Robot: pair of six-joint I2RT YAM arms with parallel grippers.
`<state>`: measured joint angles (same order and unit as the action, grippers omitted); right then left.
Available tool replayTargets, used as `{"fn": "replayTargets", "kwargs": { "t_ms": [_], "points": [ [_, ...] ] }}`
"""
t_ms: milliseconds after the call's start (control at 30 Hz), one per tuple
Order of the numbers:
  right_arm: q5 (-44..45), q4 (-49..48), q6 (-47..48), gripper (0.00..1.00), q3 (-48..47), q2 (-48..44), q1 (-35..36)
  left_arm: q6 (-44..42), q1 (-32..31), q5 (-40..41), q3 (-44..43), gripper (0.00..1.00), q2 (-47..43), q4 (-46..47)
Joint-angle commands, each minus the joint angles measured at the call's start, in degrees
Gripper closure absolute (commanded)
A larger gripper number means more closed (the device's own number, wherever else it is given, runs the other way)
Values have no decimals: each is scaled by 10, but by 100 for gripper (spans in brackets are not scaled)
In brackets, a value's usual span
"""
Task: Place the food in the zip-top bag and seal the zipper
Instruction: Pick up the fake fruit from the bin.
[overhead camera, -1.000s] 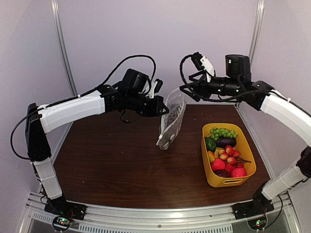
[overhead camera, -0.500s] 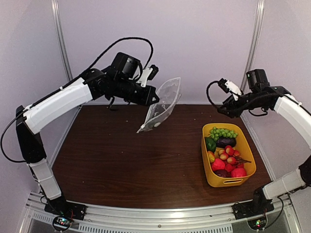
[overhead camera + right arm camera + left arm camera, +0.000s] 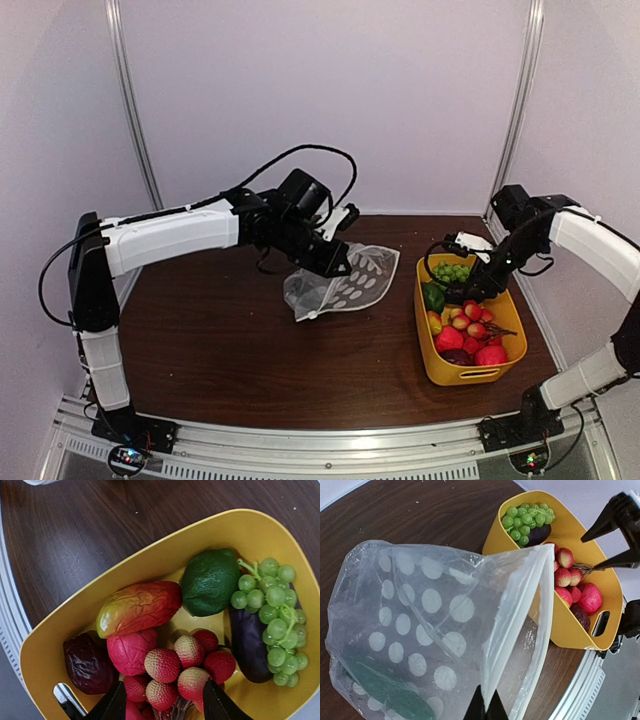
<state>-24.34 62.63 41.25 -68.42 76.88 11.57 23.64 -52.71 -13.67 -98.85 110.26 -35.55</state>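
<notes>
- Left claw (image 3: 483, 707): pressed together on the mouth edge of the zip-top bag (image 3: 435, 625). The bag sags onto the table (image 3: 220, 350), near the yellow tub (image 3: 421, 320).
- Right claw (image 3: 164, 701): spread, holding nothing, poised over the red lychee-like pieces (image 3: 162, 665).
- Food (image 3: 465, 318): heaped in the tub, including grapes (image 3: 272, 615) and eggplant (image 3: 250, 640). A dark green shape shows through the bag's lower corner; I cannot tell what it is.
- Bag, my judgement: thin, floppy and slick, and the mouth will not stay open unaided. Best held at the zipper (image 3: 540, 595), its stiffest part.
- Food, my judgement: light, hard and rounded, so it may slip. Grip each piece across its middle.
- Markings: no brand, label or writing is legible; white dots only.
</notes>
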Motion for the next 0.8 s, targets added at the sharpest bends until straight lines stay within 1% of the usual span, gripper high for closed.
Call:
{"fn": "replayTargets", "kwargs": {
  "t_ms": [0,167,333,400,500,633,767],
  "points": [
    [-102,63,75,44,20,40,0,16,8,8,4,100,-11,49],
    [-117,36,129,34,51,26,9,20,14,14,8,100,-16,52],
    [-110,-6,135,30,73,45,38,29,18,14,20,100,-21,62],
    [-109,-25,134,26,84,54,50,32,18,13,24,100,-23,64],
    [-91,-75,136,25,109,43,69,34,19,15,30,100,-26,65],
    [-67,-166,138,26,151,2,88,36,21,18,35,100,-32,65],
    [-25,-206,138,26,169,-14,124,37,22,18,37,100,-37,65]
  ]
}}
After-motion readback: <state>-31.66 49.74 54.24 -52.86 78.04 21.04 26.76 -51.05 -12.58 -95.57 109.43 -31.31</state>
